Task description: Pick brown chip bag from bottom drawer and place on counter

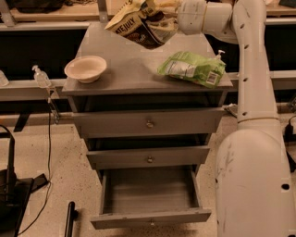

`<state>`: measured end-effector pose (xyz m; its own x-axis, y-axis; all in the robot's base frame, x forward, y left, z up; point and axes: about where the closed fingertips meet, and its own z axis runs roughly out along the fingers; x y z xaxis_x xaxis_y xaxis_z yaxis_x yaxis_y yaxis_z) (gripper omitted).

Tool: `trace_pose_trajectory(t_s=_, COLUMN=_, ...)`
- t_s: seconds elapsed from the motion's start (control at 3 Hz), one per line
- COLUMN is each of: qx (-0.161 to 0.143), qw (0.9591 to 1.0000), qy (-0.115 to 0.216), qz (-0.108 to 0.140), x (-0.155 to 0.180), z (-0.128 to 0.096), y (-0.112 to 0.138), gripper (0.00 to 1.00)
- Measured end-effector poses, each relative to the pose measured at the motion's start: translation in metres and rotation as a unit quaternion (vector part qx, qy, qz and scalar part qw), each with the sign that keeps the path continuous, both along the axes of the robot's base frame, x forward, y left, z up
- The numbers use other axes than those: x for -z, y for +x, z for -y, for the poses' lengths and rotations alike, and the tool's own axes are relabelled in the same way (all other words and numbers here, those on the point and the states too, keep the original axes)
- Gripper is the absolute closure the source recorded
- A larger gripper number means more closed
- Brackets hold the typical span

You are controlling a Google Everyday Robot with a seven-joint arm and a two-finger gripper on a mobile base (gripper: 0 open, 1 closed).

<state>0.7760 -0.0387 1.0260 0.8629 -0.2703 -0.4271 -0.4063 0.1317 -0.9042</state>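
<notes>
The brown chip bag (138,25) hangs tilted in the air above the back of the counter (129,69), held by my gripper (163,13) at the bag's upper right. The gripper is shut on the bag; my white arm reaches in from the right. The bottom drawer (150,196) stands pulled open and its grey interior shows nothing inside.
A cream bowl (85,68) sits at the counter's left front. A light green bag (192,69) lies at the right front. The two upper drawers with round knobs (149,123) are closed. My white base (254,185) stands right of the cabinet. A small bottle (40,76) sits on the left ledge.
</notes>
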Motion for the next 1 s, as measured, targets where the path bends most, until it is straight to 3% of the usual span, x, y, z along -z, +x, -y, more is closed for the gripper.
trace_pose_trajectory(t_s=0.33, qx=0.029, qw=0.9989, qy=-0.019, qz=0.031, x=0.003, z=-0.004, y=0.021, gripper=1.00)
trace_pose_trajectory(t_s=0.67, qx=0.026, qw=0.9980, qy=-0.029, qz=0.050, x=0.017, z=-0.010, y=0.031, gripper=1.00)
trace_pose_trajectory(t_s=1.0, qx=0.019, qw=0.9980, qy=-0.031, qz=0.051, x=0.020, z=-0.013, y=0.031, gripper=0.75)
